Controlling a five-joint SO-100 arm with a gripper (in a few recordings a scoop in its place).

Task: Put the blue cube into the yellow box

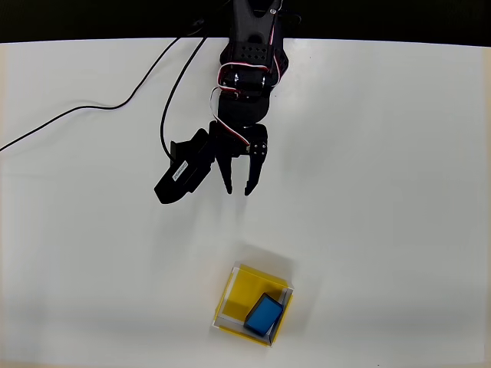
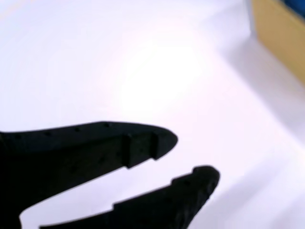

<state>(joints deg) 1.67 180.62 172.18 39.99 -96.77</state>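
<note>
Overhead view first, read from left to right: a thin black cable (image 1: 92, 107) is seen running across the white table (image 1: 399, 153) from the left edge up toward the black arm (image 1: 249, 69) at top centre. Just left of the gripper (image 1: 238, 190), a black block-shaped part (image 1: 184, 172) of the arm is seen jutting out on a slant over the table. The gripper itself is pointed down the picture, its two dark fingers parted by a modest gap with nothing between them and nothing touched. Bare white table lies between the fingertips and the yellow box (image 1: 234, 291), which is set well apart from the gripper, lower in the picture and slightly to the right; no obstacle is seen on that stretch. The blue cube (image 1: 264, 314) is lying inside the box, tilted and pushed toward its lower right corner. In the wrist view, the gripper (image 2: 198, 155) is shown as two black blurred fingers held apart over the bright tabletop, and an edge of the yellow box (image 2: 281, 33) is glimpsed at the upper right corner, out of focus.
</note>
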